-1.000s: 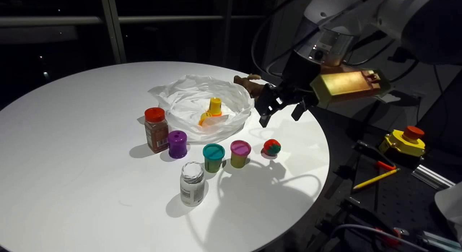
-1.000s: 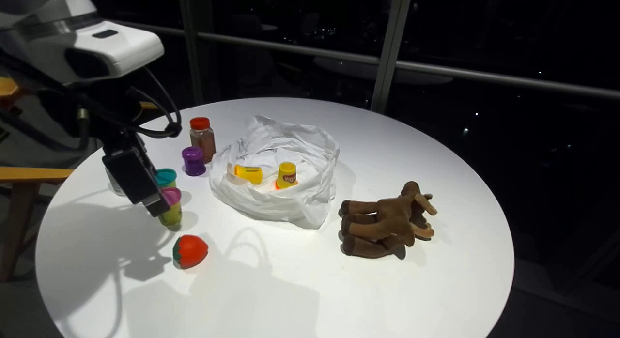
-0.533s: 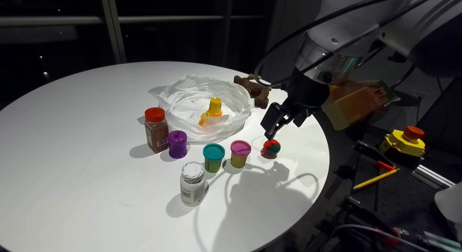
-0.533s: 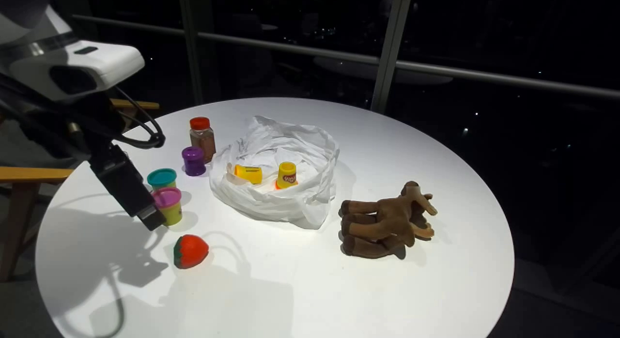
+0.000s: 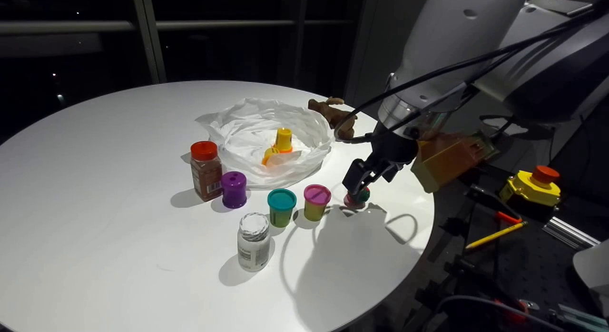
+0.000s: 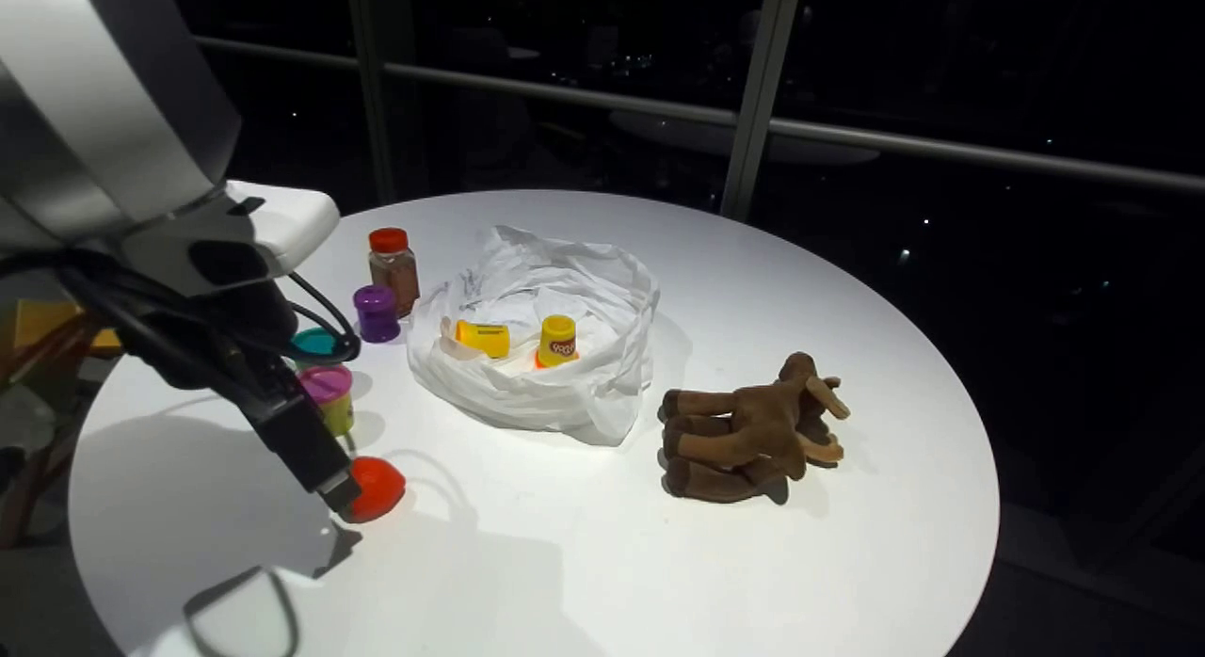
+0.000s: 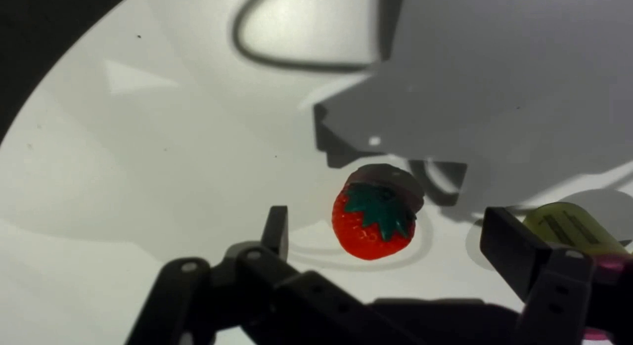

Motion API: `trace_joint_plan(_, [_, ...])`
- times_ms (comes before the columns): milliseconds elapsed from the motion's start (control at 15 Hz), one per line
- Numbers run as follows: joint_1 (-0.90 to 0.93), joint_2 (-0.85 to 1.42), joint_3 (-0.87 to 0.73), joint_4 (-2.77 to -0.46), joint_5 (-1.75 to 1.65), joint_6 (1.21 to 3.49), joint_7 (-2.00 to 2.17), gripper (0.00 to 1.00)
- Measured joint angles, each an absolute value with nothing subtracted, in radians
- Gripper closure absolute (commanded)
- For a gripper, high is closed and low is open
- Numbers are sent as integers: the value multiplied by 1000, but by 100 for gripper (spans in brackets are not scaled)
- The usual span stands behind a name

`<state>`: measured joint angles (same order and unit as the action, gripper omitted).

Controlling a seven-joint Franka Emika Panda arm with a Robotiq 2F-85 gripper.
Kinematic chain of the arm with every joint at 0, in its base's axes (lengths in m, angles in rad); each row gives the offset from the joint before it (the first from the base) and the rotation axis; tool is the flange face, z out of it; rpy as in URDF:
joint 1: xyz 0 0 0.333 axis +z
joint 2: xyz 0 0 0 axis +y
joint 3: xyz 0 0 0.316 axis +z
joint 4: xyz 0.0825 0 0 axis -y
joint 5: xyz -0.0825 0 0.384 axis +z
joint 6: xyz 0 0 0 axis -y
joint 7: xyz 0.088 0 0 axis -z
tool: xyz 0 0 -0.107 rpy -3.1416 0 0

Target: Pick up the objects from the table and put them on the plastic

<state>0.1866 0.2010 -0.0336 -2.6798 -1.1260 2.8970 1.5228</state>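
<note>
Bag [image 6: 527,403] holds two yellow tubs [image 6: 558,337], one standing, one lying; pincer [image 7: 385,219] spread apart near strawberry [image 7: 368,234].

Downward-slanted fingers [image 7: 512,251], wide apart.

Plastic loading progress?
Done: standing yellow tub and lying yellow tub inside white plastic bag. Between fingers: red strawberry, framed ungripped by open black claw. Left on white table, presumably: pink-lidded tub, teal-lidded tub, purple cylinder, red-capped jar, white bottle, brown plush animal.
</note>
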Motion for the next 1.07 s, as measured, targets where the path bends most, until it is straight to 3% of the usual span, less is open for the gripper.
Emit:
trace_joint_plan(467, [186, 351, -90, -2577, -1219, 2952, 1622, 0])
trace_joint_plan(533, [185, 372, -91, -2570, -1219, 2964, 1622, 19])
trace_joint_plan(933, [176, 398, -101, -2554, -1219, 3003, 1632, 70])
trace_joint_plan(1067, [176, 385, -109, -2556, -1219, 3003, 1636, 80])
